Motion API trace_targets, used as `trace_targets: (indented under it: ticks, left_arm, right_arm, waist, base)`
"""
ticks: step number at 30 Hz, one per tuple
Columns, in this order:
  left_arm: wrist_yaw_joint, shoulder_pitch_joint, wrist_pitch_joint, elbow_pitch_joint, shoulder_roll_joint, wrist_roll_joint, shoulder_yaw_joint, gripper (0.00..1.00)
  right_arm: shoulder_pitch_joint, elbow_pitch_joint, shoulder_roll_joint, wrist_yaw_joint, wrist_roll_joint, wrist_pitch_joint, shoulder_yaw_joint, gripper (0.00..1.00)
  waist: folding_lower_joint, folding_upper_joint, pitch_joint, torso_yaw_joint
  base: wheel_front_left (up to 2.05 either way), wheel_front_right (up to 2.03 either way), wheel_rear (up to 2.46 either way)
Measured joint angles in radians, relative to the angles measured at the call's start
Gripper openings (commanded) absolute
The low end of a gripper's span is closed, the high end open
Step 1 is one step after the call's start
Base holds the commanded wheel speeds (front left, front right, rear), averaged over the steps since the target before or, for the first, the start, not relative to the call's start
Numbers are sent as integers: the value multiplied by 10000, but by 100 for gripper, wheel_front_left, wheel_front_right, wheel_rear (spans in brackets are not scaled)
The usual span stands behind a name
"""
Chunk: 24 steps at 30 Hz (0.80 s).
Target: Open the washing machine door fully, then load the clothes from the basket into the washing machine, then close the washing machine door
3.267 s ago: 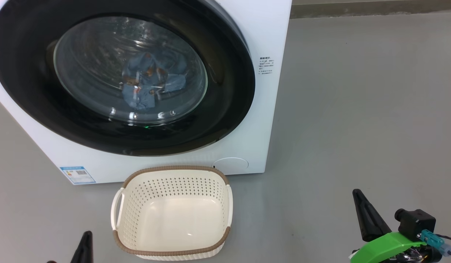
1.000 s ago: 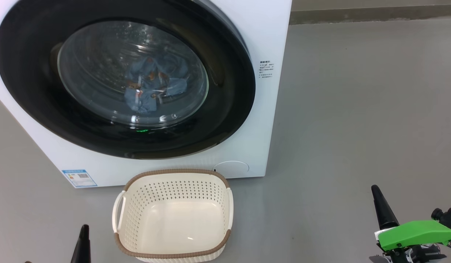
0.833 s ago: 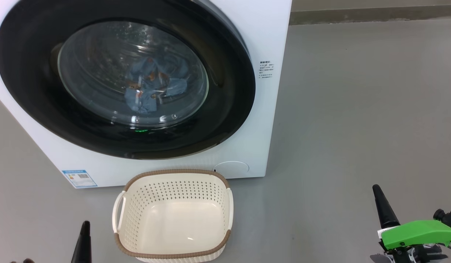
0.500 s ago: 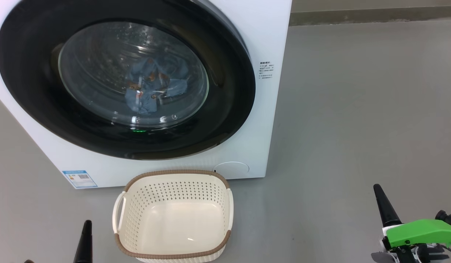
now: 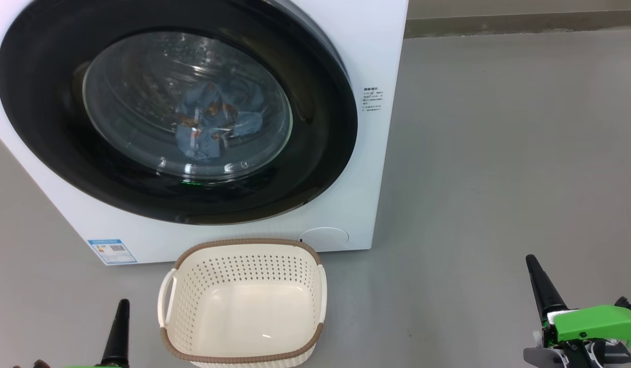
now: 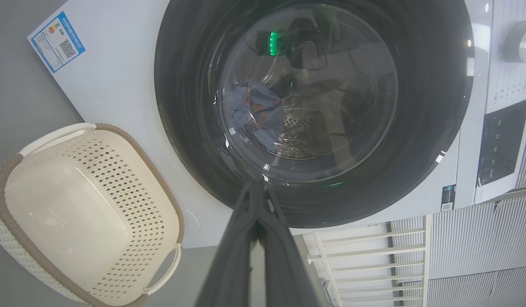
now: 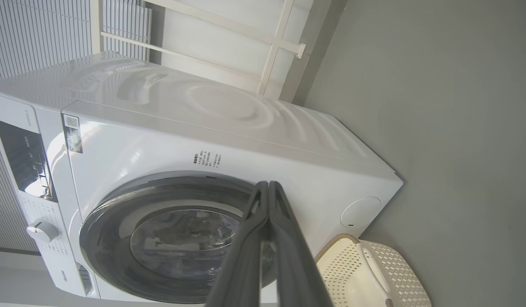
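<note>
The closed left tool [image 5: 122, 304] is seen beside the cream perforated plastic basket [image 5: 244, 241] on the grey floor [image 5: 499, 153]. A blue QR-code label [image 5: 112, 250] is stuck to the big white washing machine [image 5: 377, 51], whose round black-ringed glass door [image 5: 320, 128] is shut, the light blue orange-printed garment [image 5: 213, 122] lying behind it. Small black print [image 5: 372, 98] alongside cannot be read. The right tool [image 5: 530, 259] is closed too.

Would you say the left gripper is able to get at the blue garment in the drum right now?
Probably not: the washing machine door looks shut and stands between the left gripper and the blue garment.
</note>
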Motion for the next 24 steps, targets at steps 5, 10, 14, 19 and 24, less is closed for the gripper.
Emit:
trace_targets:
  ticks: [5, 10, 14, 19, 24]
  left_arm:
    - [0, -3, 165, -31, -67, -510, 46, 0]
    - [0, -42, 282, -77, -136, -1099, 98, 0]
    - [0, -157, 441, -96, -199, -1488, 136, 0]
    - [0, -206, 575, -148, -253, -1902, 180, 0]
    - [0, -230, 704, -198, -280, -2406, 232, 0]
  right_arm:
    - [-2, -44, 36, 0, 445, 136, -119, 0]
    - [-18, -94, 63, -2, 1064, 274, -238, 0]
    - [-58, -127, 90, -2, 1478, 426, -295, 0]
    - [-83, -180, 140, -2, 1981, 537, -387, 0]
    - [-84, -230, 182, -2, 2454, 709, -518, 0]
  waist:
    - [0, 1, -13, 2]
    - [0, 0, -29, 3]
    - [0, 0, -40, 4]
    - [0, 0, -53, 6]
    - [0, 0, -66, 8]
  base:
    - [0, 0, 0]
    - [0, 0, 0]
    - [0, 0, 0]
    - [0, 0, 0]
    - [0, 0, 0]
